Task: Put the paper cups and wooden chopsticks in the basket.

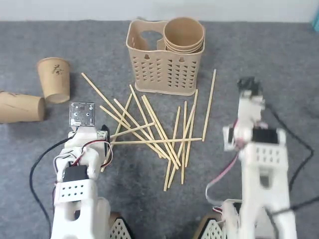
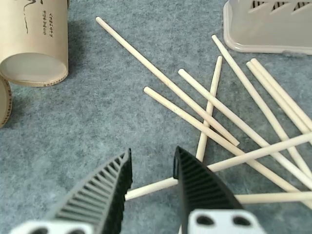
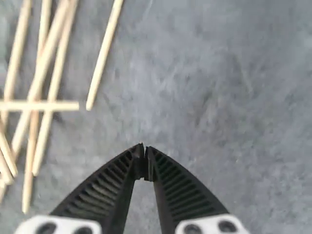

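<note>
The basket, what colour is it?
The basket is plain beige, with rows of small slots in its wall; it shows best in the high view.

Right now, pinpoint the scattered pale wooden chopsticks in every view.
High view: pale wooden chopsticks mid-table, before the beige plastic basket.
Left wrist view: chopsticks fanned beyond the open left end effector.
Right wrist view: chopsticks beside the shut right end effector.
Shared landmark: grey felt table cover.
</note>
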{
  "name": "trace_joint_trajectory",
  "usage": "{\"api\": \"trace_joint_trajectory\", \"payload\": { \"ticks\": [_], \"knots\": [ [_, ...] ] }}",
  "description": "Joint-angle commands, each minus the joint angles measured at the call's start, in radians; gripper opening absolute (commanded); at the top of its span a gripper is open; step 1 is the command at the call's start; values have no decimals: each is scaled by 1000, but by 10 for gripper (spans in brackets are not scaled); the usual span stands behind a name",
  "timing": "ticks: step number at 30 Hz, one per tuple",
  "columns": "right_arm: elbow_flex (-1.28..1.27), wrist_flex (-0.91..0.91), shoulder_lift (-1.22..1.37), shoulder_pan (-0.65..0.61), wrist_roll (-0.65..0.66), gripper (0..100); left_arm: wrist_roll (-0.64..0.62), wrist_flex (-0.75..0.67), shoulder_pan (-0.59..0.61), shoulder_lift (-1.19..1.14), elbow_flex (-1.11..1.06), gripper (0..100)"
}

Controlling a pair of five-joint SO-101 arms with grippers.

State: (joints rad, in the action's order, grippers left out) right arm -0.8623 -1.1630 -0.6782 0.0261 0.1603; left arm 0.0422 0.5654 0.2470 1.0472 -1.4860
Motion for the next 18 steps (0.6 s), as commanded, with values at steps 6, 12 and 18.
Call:
{"api": "trace_joint_trajectory", "payload": {
  "ticks": [6,12,18],
  "knots": [
    [-407,179,-254,16,132,7,3,-20,127,0,70,137],
    [-446,205,-288,33,170,7,-153,54,348,-6,209,137],
    [-468,203,-294,30,207,7,-169,204,466,-123,449,137]
  ]
}}
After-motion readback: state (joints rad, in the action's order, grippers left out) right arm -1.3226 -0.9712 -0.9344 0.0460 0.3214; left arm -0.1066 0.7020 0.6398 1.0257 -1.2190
